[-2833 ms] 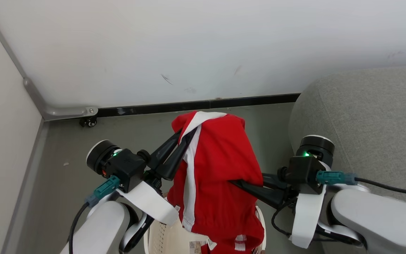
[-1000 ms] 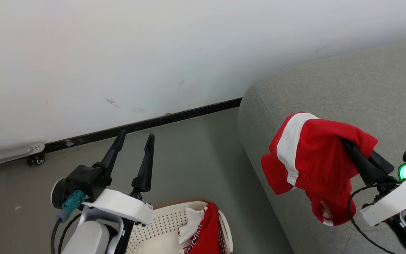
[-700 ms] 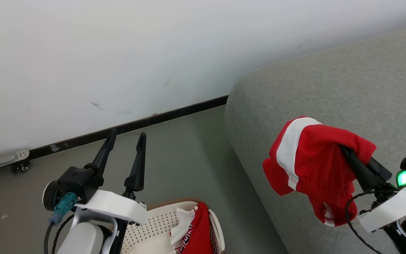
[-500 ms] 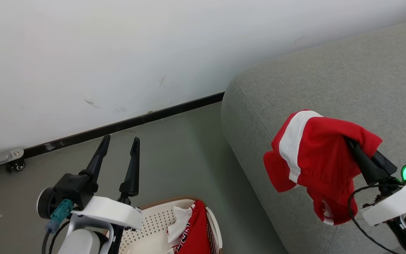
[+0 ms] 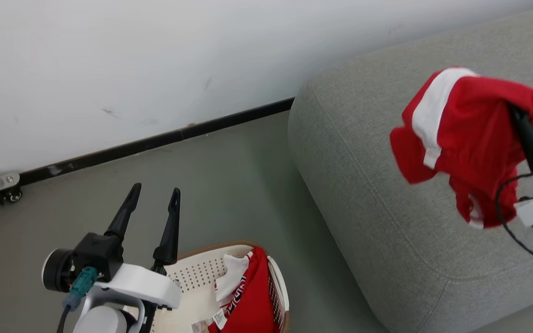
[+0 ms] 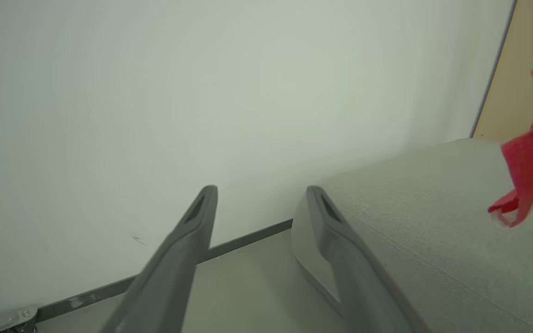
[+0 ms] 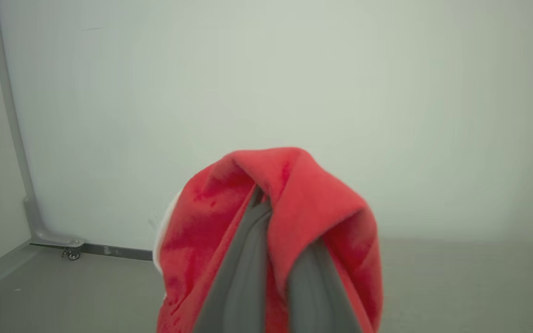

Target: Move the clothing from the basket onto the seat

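My right hand [image 5: 521, 122] is clamped on a red garment [image 5: 465, 134] above the seat [image 5: 387, 185], inside its left edge. Left hand [image 5: 155, 189], splayed and empty, hovers by the basket [image 5: 197, 270] with a second garment [image 5: 248, 296]. Cloth wraps my right fingers [image 5: 528, 138]; it may cling on release.
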